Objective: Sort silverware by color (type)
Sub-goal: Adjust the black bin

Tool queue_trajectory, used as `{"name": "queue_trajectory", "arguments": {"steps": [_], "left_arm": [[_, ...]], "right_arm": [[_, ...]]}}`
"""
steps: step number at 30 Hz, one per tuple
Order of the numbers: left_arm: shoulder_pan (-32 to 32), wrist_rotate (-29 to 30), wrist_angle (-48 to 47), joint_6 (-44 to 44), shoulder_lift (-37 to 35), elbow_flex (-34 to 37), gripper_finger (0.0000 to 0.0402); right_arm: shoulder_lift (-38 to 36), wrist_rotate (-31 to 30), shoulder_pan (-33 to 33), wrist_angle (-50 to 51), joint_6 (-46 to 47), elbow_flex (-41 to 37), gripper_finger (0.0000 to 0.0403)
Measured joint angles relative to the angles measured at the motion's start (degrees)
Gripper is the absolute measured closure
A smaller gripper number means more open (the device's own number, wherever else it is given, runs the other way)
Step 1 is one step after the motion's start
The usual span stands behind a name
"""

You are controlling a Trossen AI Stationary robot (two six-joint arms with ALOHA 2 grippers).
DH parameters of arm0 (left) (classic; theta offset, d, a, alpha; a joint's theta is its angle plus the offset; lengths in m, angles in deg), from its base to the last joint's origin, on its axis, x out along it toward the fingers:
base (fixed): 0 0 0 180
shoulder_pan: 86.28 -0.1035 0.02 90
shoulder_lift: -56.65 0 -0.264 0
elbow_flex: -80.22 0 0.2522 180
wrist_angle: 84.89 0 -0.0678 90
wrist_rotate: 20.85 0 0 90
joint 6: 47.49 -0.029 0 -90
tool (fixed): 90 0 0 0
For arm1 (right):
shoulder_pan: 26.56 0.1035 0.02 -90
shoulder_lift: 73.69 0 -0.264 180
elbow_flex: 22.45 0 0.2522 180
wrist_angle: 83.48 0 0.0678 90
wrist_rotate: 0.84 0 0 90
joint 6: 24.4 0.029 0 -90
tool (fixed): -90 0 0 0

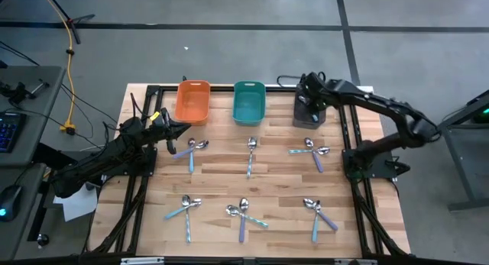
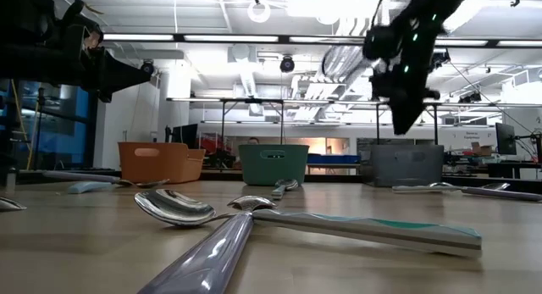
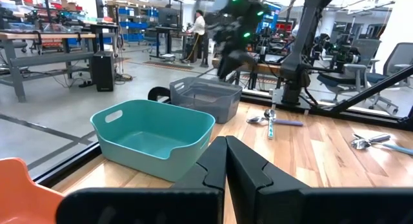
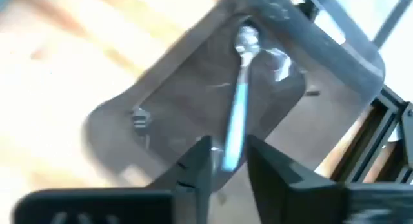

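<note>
Small spoons with shiny bowls and pastel handles lie in clusters on the wooden table, among them clusters at the far left (image 1: 191,150), the far middle (image 1: 250,154), the far right (image 1: 313,152) and the near middle (image 1: 243,214). My right gripper (image 4: 227,161) hangs open above the dark grey bin (image 4: 116,127), pointing steeply down. A light blue spoon (image 4: 240,101) lies on that bin's floor below the fingers, apart from them. My left gripper (image 1: 183,130) waits shut and level at the table's left, near the orange bin (image 1: 192,101).
The orange bin, a teal bin (image 1: 249,102) and the dark grey bin (image 2: 405,165) stand in a row along the far edge. Black frame rails run along both table sides. A purple-handled spoon (image 2: 212,252) and a teal-handled spoon (image 2: 373,226) lie close to the low camera.
</note>
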Motion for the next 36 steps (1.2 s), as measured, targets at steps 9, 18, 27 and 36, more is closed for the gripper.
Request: {"name": "queue_trajectory", "arguments": {"steps": [9,18,27,36], "left_arm": [[0.01,0.02,0.0,0.0,0.0,0.0,0.0402],[0.01,0.02,0.0,0.0,0.01,0.0,0.0401],[-0.01,0.02,0.0,0.0,0.0,0.0,0.0401],[0.0,0.02,0.0,0.0,0.0,0.01,0.0402]], "right_arm": [[-5.14,0.32,20.39,6.48,11.94,-0.75,0.0387],[-5.1,-2.29,27.67,-1.28,18.2,-13.73,0.0399],[-5.08,-7.93,24.07,-3.24,21.09,-19.15,0.0402],[-5.08,-9.96,19.75,-4.08,18.18,-19.15,0.0403]]}}
